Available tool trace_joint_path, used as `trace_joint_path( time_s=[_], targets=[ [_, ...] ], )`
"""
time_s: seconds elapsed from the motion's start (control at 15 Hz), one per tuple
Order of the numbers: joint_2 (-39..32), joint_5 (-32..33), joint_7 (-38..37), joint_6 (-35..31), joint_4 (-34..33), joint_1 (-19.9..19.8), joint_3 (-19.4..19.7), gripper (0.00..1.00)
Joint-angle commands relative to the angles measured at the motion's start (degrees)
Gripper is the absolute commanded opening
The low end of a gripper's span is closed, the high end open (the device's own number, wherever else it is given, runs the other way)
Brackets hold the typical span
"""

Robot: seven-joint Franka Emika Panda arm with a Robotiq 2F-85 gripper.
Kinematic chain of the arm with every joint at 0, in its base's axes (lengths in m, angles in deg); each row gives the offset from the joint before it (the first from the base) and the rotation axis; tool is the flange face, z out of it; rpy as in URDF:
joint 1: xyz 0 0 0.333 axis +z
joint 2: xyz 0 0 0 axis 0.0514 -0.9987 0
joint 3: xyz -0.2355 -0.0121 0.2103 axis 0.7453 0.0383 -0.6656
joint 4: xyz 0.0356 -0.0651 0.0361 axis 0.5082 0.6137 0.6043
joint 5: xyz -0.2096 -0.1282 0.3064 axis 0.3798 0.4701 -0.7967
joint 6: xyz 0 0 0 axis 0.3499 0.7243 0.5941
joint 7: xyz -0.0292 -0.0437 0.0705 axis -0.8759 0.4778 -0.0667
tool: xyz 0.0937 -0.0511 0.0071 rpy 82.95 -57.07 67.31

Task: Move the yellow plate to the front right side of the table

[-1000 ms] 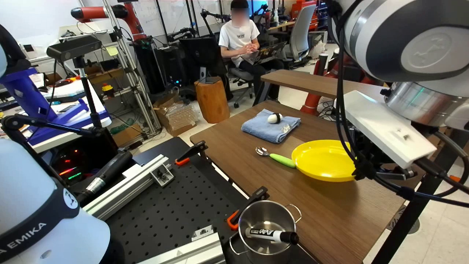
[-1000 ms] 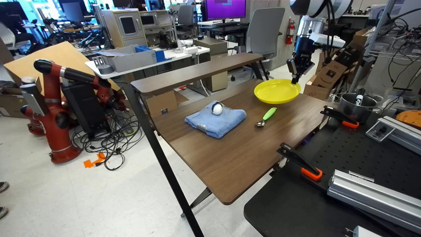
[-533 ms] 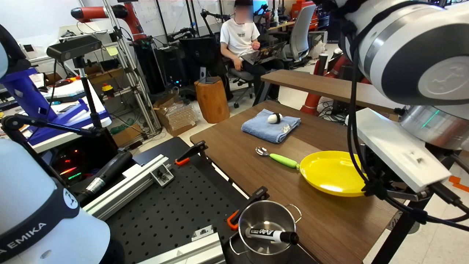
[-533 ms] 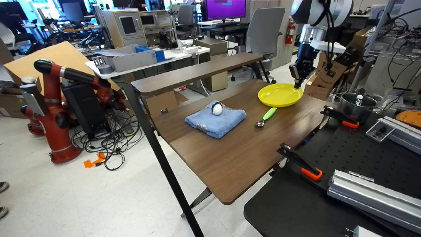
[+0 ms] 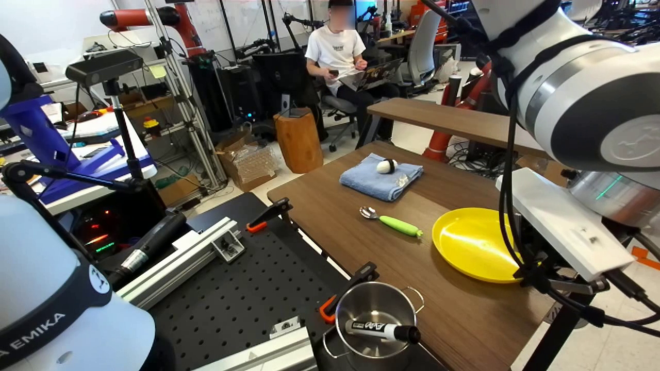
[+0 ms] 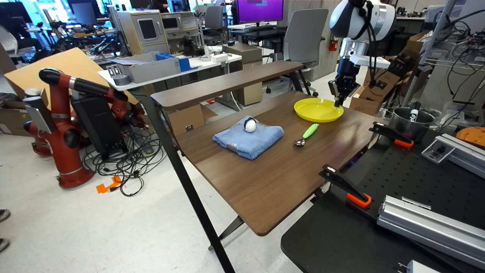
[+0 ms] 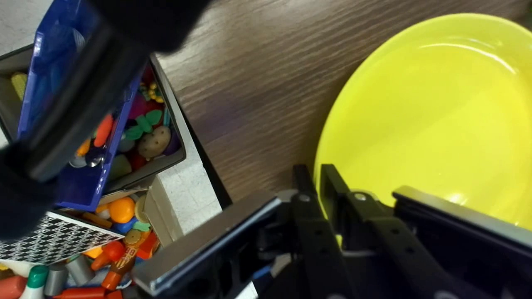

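The yellow plate (image 5: 469,242) is over the far right part of the dark brown table (image 5: 464,319) in both exterior views (image 6: 318,110). It looks very low over the tabletop; whether it touches is unclear. In the wrist view the plate (image 7: 440,120) fills the right side. My gripper (image 7: 314,170) is opening on its rim, one finger outside and one inside. In an exterior view the gripper's tips (image 6: 338,103) meet the plate's right edge. Elsewhere the fingers are largely hidden behind cables and the white wrist part.
A green-handled spoon (image 5: 399,225) lies near the plate. A folded blue cloth (image 5: 368,180) holds a white ball (image 5: 386,166). A steel pot (image 5: 381,299) with a marker and orange-black clamps (image 5: 356,283) stand along the table edge. A raised shelf (image 5: 448,116) runs behind. Toy boxes (image 7: 174,166) sit beyond the edge.
The plate and arm have come down toward the table. The plate has shifted away from the spoon, whose whole handle now shows. The gripper has begun to let go of the rim.
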Motion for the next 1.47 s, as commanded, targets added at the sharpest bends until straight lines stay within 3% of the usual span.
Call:
trace_joint_path(
  time_s=[0.0, 0.4, 0.53, 1.13, 1.4],
  targets=[
    [-2.46, 1.33, -2.98, 3.94, -4.60, 0.29, 0.56, 0.45],
    [-1.95, 0.59, -2.67, 6.72, -6.26, -0.65, 0.08, 0.89],
    [-0.73, 0.65, -2.31, 6.70, -5.34, -0.68, 0.22, 0.99],
    [6.70, -2.08, -0.69, 9.66, -3.00, -1.97, -0.38, 1.00],
    [5.92, -1.14, -1.62, 9.11, -4.11, -0.88, 0.70, 1.00]
  ],
)
